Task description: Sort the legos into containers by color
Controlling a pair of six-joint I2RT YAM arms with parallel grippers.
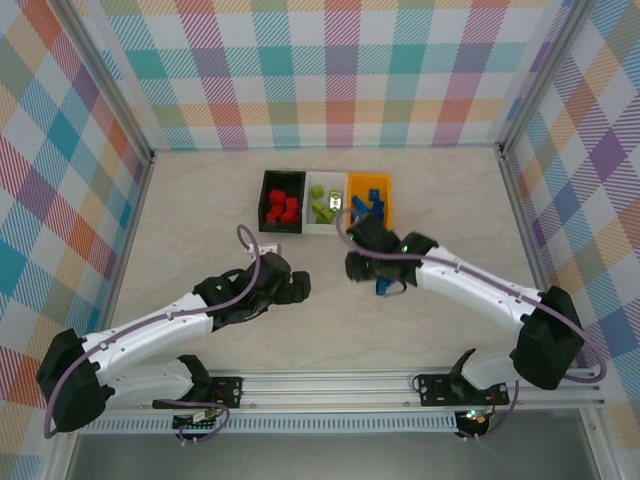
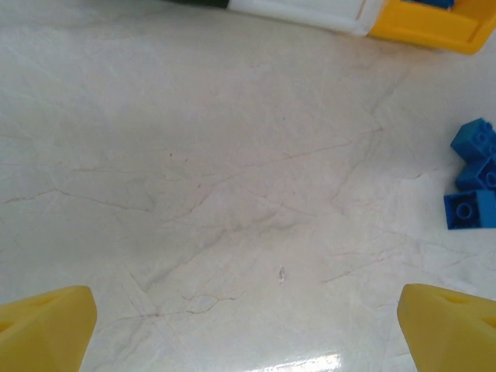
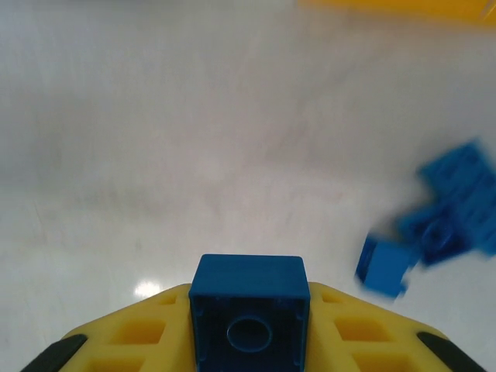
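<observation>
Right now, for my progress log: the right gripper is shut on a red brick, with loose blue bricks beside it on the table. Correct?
Not red: the right wrist view shows the right gripper shut on a blue brick. The loose blue bricks are there.

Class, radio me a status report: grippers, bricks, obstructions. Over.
Left gripper open, empty. Right gripper shut on a blue brick. Loose blue bricks lie beside it on the table. Nothing seen blocking the orange bin.

left arm point(image 1: 150, 325): white links, black joints, mauve cable | right arm point(image 1: 480, 287): white links, black joints, mauve cable, green wrist light | fingers point(image 3: 139, 337): yellow, hollow-ribbed
</observation>
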